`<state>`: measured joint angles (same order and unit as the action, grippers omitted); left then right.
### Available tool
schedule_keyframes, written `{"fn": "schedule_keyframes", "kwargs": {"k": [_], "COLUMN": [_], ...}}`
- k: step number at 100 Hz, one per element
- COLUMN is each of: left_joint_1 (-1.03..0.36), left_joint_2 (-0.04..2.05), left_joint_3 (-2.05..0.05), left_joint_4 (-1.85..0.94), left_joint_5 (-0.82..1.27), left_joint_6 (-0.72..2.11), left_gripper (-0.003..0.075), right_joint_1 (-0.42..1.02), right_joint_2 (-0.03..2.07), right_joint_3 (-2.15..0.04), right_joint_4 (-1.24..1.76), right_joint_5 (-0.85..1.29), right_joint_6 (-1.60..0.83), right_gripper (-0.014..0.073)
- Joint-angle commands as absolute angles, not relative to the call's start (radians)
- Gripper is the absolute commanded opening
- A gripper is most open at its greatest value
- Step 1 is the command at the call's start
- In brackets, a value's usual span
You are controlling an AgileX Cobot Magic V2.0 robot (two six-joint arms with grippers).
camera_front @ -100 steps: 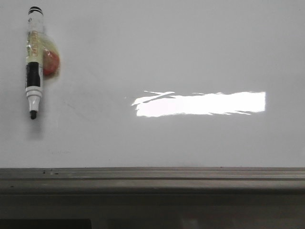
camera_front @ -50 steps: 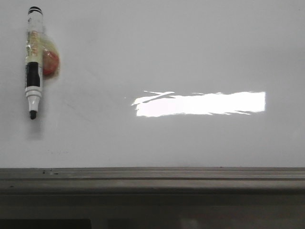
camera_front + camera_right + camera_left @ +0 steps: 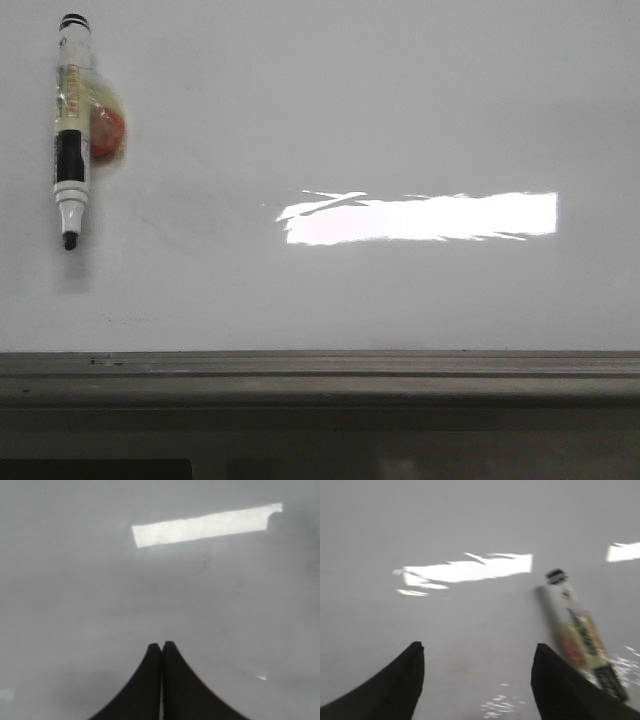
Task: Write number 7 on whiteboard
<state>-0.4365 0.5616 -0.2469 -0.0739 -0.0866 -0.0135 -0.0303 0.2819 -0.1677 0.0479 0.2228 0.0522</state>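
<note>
The whiteboard (image 3: 330, 110) fills the front view, glossy pale grey with a bright rectangular reflection. No drawn number 7 shows on it. A black-and-white marker pen (image 3: 71, 130) lies at its far left, uncapped tip toward the ledge, beside a red and yellow patch (image 3: 106, 130). In the left wrist view my left gripper (image 3: 477, 652) is open and empty above the board (image 3: 470, 520), with the blurred marker (image 3: 582, 637) just beside one finger. In the right wrist view my right gripper (image 3: 161, 645) is shut and empty over bare board (image 3: 75, 580). Neither gripper shows in the front view.
A grey metal ledge (image 3: 320, 375) runs along the board's near edge. Faint smudges mark the board near the marker.
</note>
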Motion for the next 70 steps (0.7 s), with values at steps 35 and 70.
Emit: {"fn": "schedule_keyframes", "kwargs": {"k": [35, 70], "left_joint_1": [-0.804, -0.805], "left_joint_2": [0.908, 0.981], "left_joint_3": [-0.283, -0.283], "left_joint_4": [-0.266, -0.419], "left_joint_5": [-0.460, -0.440], "left_joint_6": [-0.015, -0.015], "left_gripper": [0.0357, 0.0214], "right_joint_1": [-0.037, -0.034], "right_joint_2": [0.299, 0.299], "right_joint_3": [-0.206, -0.206], "right_joint_4": [0.050, 0.050], "right_joint_5": [0.148, 0.148], "right_joint_6": [0.043, 0.043], "right_gripper": [-0.0067, -0.0067]}}
